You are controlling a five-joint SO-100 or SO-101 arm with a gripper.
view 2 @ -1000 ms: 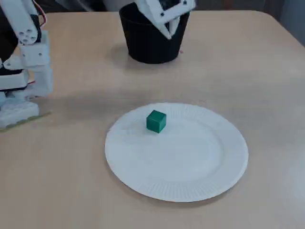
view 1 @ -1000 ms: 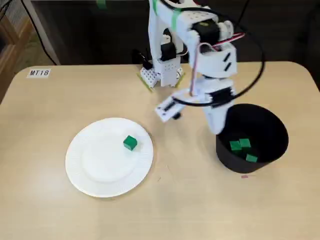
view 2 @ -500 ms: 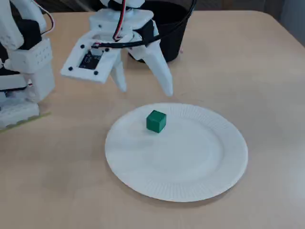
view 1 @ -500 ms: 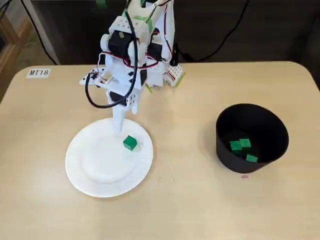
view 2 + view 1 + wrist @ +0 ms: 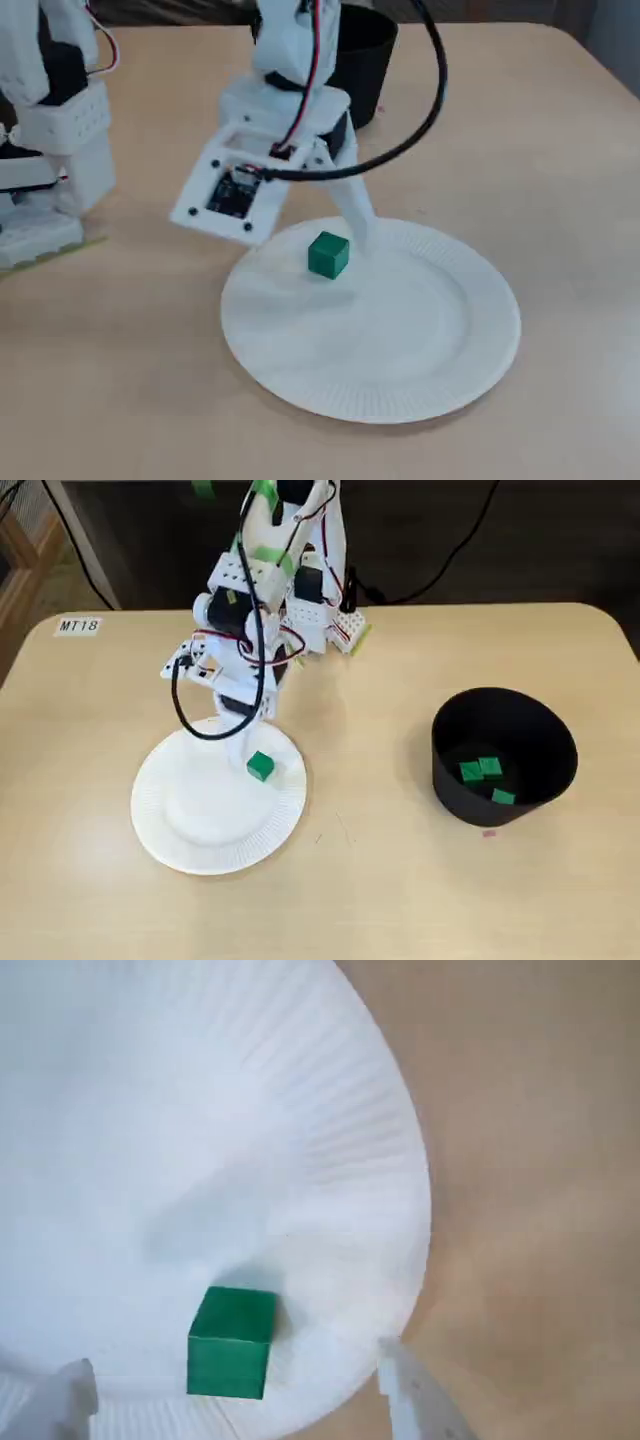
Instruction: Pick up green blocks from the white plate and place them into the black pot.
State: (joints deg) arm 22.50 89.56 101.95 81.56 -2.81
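1 green block [image 5: 231, 1342] sits flat on the white plate [image 5: 170, 820], near the rim on the arm's side – a cube, no long axis, edges slightly skewed in the wrist view. There the gripper [image 5: 235, 1368] is spread wide, 1 finger either side, clear of it. Only a fixed view shows 3 green blocks [image 5: 488, 767] inside the black pot [image 5: 455, 798] – in the other, the arm stands before it. The desk [image 5: 400, 890] carries all.

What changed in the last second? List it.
The arm swung from over the black pot to the white plate and lowered, jaws open either side of the green block, ungripped. Block, plate, pot and its three blocks stayed put.
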